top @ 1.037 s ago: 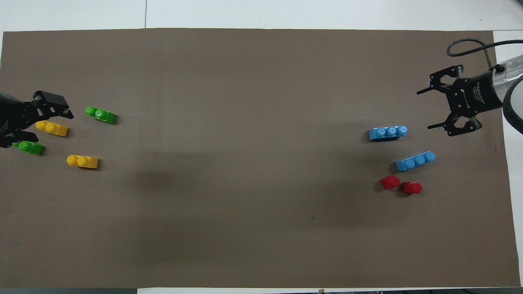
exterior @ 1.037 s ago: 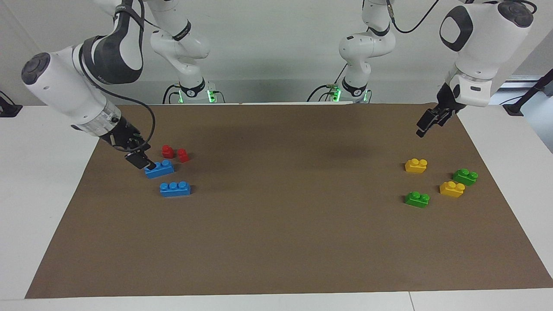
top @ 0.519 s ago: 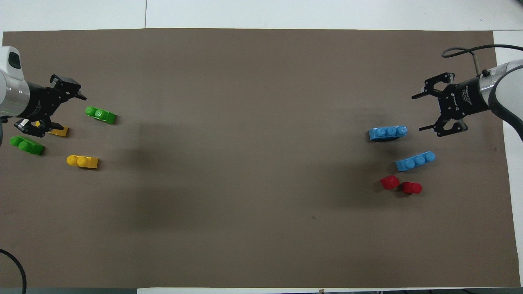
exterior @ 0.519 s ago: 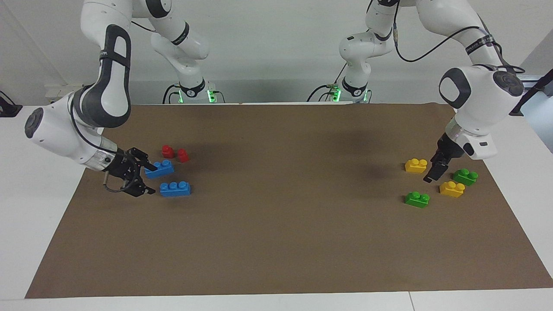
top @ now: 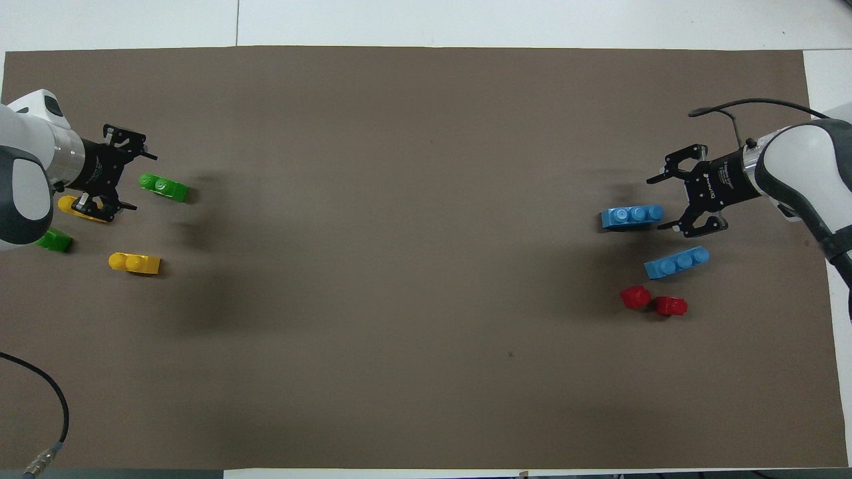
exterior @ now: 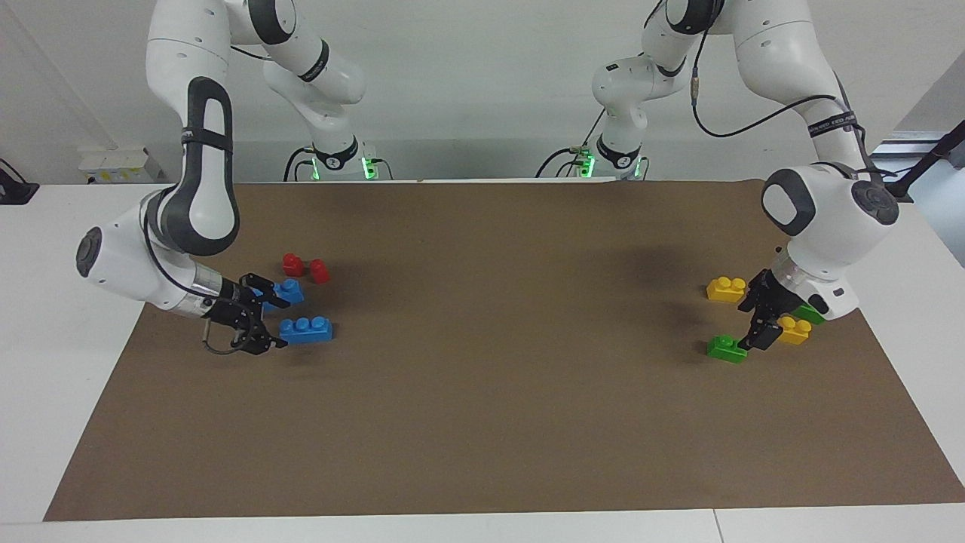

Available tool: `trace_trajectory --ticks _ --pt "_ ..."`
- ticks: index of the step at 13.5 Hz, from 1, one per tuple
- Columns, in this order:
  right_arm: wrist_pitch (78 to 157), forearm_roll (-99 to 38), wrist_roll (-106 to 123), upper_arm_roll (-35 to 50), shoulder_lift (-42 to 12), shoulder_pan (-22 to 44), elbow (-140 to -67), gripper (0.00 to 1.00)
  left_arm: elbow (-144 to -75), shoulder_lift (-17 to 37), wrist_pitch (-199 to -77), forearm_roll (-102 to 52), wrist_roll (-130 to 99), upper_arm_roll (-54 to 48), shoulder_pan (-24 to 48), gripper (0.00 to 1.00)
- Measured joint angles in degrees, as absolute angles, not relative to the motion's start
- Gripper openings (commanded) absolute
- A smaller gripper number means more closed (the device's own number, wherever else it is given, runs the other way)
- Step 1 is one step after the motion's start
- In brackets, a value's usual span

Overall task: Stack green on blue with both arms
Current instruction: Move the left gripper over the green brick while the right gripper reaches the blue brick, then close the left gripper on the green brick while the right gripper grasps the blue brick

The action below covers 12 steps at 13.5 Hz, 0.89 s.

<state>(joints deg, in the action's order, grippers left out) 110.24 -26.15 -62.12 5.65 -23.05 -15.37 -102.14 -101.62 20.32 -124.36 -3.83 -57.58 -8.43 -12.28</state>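
Two blue three-stud bricks lie at the right arm's end of the mat. My right gripper (exterior: 273, 323) (top: 655, 204) is open and low, its fingers at the end of the farther blue brick (exterior: 305, 329) (top: 631, 217). The nearer blue brick (exterior: 286, 290) (top: 676, 262) is partly hidden by a finger. My left gripper (exterior: 754, 326) (top: 141, 182) is open and low at the end of the farther green brick (exterior: 727, 348) (top: 164, 187). The nearer green brick (exterior: 808, 311) (top: 54, 240) is partly hidden by the left wrist.
Two small red pieces (exterior: 305, 267) (top: 652, 301) lie beside the nearer blue brick. Two yellow bricks (exterior: 726, 289) (exterior: 793, 329) lie close to the left gripper. All sit on a brown mat (exterior: 482, 422) on the white table.
Both arms have come down. The right gripper has come down to the end of the farther blue brick. The left gripper has dropped to the farther green brick.
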Motion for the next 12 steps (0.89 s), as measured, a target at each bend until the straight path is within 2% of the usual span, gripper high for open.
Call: trace_trajectory --ticks 7,10,12 --pt "115.29 -28.13 -60.40 5.62 -23.45 -15.40 -106.07 0.85 -101.21 23.76 -129.59 -0.31 -62.71 -8.70 -12.18 1.00" --pt "117.58 -29.68 -60.39 5.61 -23.45 -15.40 -107.33 0.75 -101.21 24.95 -131.00 0.82 -63.08 -8.70 -12.18 1.00" --pt "119.27 -30.14 -59.91 5.62 -23.44 -15.40 -108.37 0.67 -101.28 25.03 -131.09 0.86 -63.12 -8.69 -12.18 0.97"
